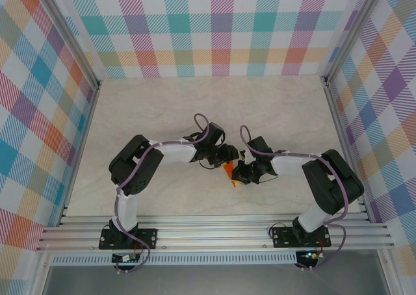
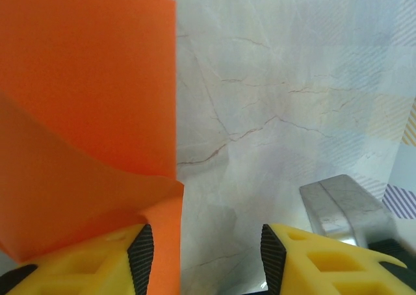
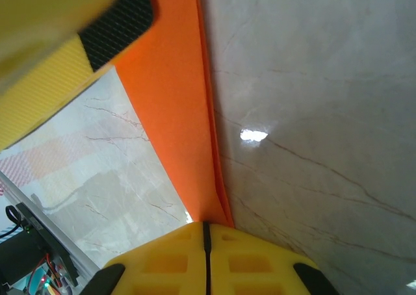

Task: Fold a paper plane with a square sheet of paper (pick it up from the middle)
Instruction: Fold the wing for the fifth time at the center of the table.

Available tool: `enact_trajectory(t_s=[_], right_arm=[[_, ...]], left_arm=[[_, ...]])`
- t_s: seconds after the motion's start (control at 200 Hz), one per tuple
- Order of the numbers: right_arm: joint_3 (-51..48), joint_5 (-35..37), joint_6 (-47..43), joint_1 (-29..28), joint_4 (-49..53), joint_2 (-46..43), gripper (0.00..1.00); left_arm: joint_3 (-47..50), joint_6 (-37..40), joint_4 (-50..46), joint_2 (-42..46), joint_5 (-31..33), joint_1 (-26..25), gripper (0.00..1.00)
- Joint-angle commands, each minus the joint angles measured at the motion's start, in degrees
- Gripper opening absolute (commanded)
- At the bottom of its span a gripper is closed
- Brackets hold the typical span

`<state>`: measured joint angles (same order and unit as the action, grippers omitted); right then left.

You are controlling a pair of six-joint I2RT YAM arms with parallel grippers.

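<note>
The orange sheet of paper (image 1: 229, 173) hangs folded between my two grippers, above the middle of the table. My right gripper (image 3: 207, 227) is shut on the sheet's narrow folded end, and the paper (image 3: 175, 113) runs up and away from its closed jaws as a long layered strip. My left gripper (image 2: 207, 249) is open. The paper (image 2: 84, 113) lies behind its left finger (image 2: 140, 249), and a flap lies along that pad's inner face. The other pad (image 2: 273, 253) stands apart, with bare table between. That left finger (image 3: 97, 28) also touches the paper's upper part in the right wrist view.
The marble-patterned table (image 1: 195, 106) is walled by checkered panels (image 1: 208, 28). An aluminium rail (image 1: 214, 233) runs along the near edge with both arm bases on it. A metal piece (image 2: 344, 204) shows beside my left gripper.
</note>
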<state>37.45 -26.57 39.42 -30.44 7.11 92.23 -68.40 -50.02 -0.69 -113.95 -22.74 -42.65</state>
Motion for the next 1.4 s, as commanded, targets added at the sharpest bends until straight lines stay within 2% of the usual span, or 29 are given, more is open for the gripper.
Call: enact_trajectory(t_s=[0.0, 0.27, 0.465, 0.665, 0.85, 1.135, 1.395], right_arm=[[-3.25, 6.24, -2.21, -0.35, 5.31, 4.39, 0.06], [-3.53, 7.58, -2.39, -0.43, 6.09, 4.99, 0.06], [-2.53, 7.41, -2.01, -0.43, 6.27, 5.24, 0.06], [-1.82, 7.06, -1.69, -0.44, 6.07, 5.41, 0.06], [-1.68, 7.24, -1.37, -0.42, 6.16, 5.57, 0.06], [-1.94, 6.97, -1.84, -0.42, 6.60, 5.79, 0.07], [-2.55, 7.04, -2.44, -0.41, 7.55, 5.78, 0.06]], left_arm=[[-3.21, 3.24, -3.19, 0.57, 0.18, 0.64, 0.51], [-4.13, 5.36, -5.42, 4.32, 0.32, 2.09, 0.56], [0.45, 4.66, 0.01, 8.59, -3.60, 2.05, 0.62], [4.15, 5.44, 0.69, 10.85, -5.54, 1.95, 0.63], [6.60, 5.35, 3.32, 9.25, -5.82, 1.79, 0.63], [4.85, 4.69, 9.06, 2.95, -5.17, 1.78, 0.62], [4.04, 6.21, 6.55, 0.77, -2.18, 2.20, 0.60]])
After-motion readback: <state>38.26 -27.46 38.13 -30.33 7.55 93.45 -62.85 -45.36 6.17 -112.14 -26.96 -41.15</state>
